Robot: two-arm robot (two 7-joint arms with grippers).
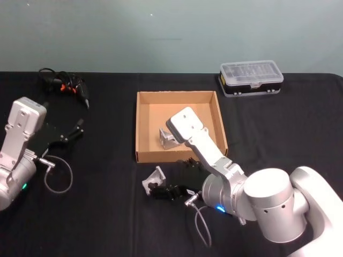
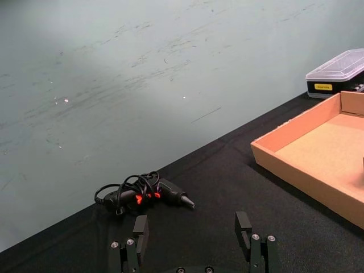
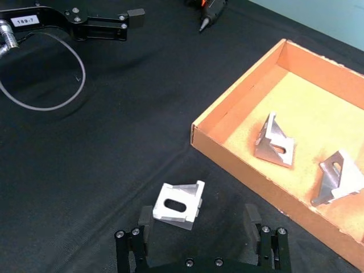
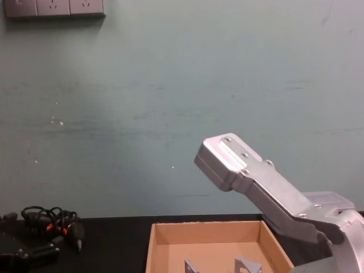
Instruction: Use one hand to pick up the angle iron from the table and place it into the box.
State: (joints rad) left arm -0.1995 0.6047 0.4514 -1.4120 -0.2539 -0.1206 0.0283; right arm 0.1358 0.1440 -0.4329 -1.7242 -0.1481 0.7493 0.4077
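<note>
**Status: pick not yet made.**

1. Work piece. One angle iron (image 1: 154,180) lies on the black bench (image 1: 96,214), just outside the front wall of the box (image 1: 140,126), at about 6 o'clock from the box centre. It rests with its slotted face upward.

2. Right tool (image 3: 197,213). It is low over the bench with its jaws set wide, and the angle iron sits between them, nearer one finger. Nothing is clamped. Whether a finger touches the piece cannot be told.

3. Left tool (image 2: 192,227). It is parked at 9 o'clock from the box, well apart from it, with its jaws spread and nothing between them.

4. Box contents. Two similar brackets (image 3: 276,142) (image 3: 338,176) already lie on the box floor, near the front wall.

5. Other items. A black case with a clear lid (image 1: 251,78) stands at 1 o'clock from the box. A corded hand tool (image 1: 67,85) lies at 10 o'clock. Neither is involved.

6. Judged progress. The approach looks complete. The steps left are closing on the piece, lifting it over the front wall toward 12 o'clock, and releasing it inside the box.
</note>
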